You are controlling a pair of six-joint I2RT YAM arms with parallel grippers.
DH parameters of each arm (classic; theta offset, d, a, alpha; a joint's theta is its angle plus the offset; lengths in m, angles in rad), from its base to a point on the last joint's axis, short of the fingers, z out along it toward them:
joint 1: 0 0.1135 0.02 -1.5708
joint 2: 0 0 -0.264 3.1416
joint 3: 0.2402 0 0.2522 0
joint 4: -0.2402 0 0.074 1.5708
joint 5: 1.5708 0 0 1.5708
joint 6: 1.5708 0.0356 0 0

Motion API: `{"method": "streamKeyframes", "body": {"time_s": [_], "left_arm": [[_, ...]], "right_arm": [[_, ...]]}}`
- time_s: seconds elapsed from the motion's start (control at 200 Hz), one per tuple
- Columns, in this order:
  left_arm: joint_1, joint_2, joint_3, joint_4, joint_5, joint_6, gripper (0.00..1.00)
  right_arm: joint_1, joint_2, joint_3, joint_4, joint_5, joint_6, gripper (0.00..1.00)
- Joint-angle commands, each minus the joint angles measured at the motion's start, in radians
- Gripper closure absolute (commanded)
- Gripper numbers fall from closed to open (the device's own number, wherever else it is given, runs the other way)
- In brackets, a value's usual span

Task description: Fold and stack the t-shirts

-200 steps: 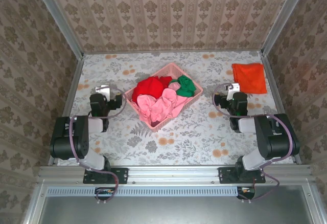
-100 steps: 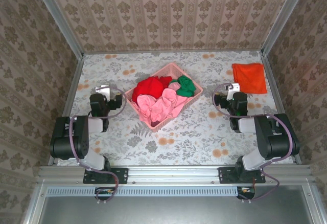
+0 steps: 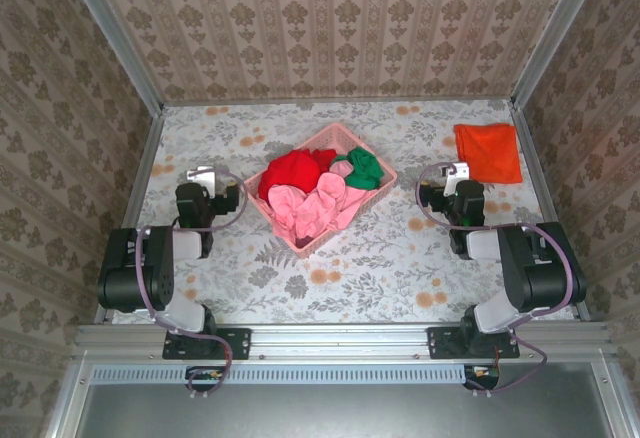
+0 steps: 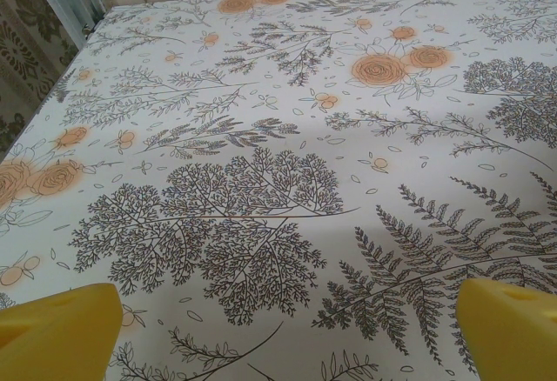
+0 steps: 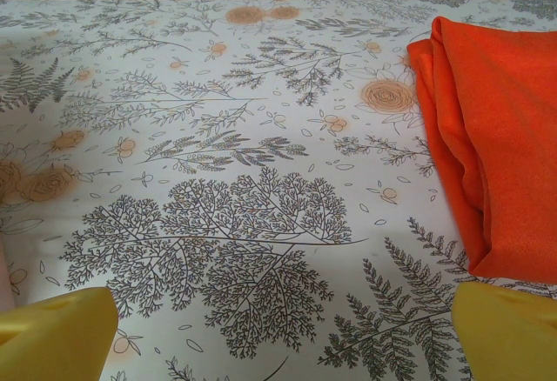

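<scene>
The pink plastic basket (image 3: 274,227) sits turned cornerwise on the flowered table (image 3: 400,268). In it lie three loose t-shirts: the light pink one (image 3: 310,210) bunched at the near side, the red one (image 3: 290,173) heaped at the far left, and the green one (image 3: 362,168) at the far right. The orange t-shirt (image 3: 488,151) lies folded flat on the table well to the right of the basket and beyond it; in the right wrist view its stacked folded edges (image 5: 496,137) show at the right.

The left arm is folded low to the left of the basket, elbow back by its base and wrist pointing toward the far wall. The left gripper (image 3: 203,176) is held just above the bare cloth with its yellow fingers (image 4: 61,324) spread wide, holding nothing.

The right arm mirrors it to the right of the basket. The right gripper (image 3: 456,173) is just short of the orange t-shirt, its fingers (image 5: 52,329) also wide apart and empty.
</scene>
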Motion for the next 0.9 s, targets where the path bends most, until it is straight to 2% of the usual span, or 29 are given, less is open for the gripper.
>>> {"method": "streamKeyframes", "body": {"time_s": [0.0,0.105,0.215,0.35,0.5,0.615,0.69,0.785,0.895], "left_arm": [[-0.013,-0.044,-0.013,0.015,-0.005,0.020,0.00],[-0.027,-0.098,-0.018,-0.026,-0.038,0.029,0.00],[-0.055,-0.218,0.008,-0.192,-0.094,0.055,0.00],[-0.081,-0.364,0.007,-0.289,-0.197,0.074,0.00],[-0.146,-0.512,0.112,-0.486,-0.186,0.107,0.00],[-0.253,-0.542,0.243,-0.651,-0.122,0.058,0.00],[-0.371,-0.519,0.317,-0.718,-0.160,0.063,0.00],[-0.523,-0.460,0.400,-0.804,-0.157,0.033,0.00],[-0.638,-0.349,0.520,-0.945,-0.144,-0.075,0.00]], "right_arm": [[-0.005,-0.011,0.014,0.015,0.014,0.018,0.00],[-0.004,-0.070,0.037,-0.067,-0.007,0.009,0.00],[-0.004,-0.135,0.058,-0.167,-0.011,0.005,0.00],[0.000,-0.262,0.073,-0.255,-0.016,0.010,0.00],[0.007,-0.413,0.111,-0.406,-0.043,0.030,0.00],[0.012,-0.534,0.107,-0.491,-0.098,0.054,0.00],[0.021,-0.619,0.091,-0.540,-0.127,0.074,0.00],[0.046,-0.729,0.060,-0.594,-0.140,0.096,0.00],[0.094,-0.832,0.028,-0.645,-0.115,0.156,0.00]]}}
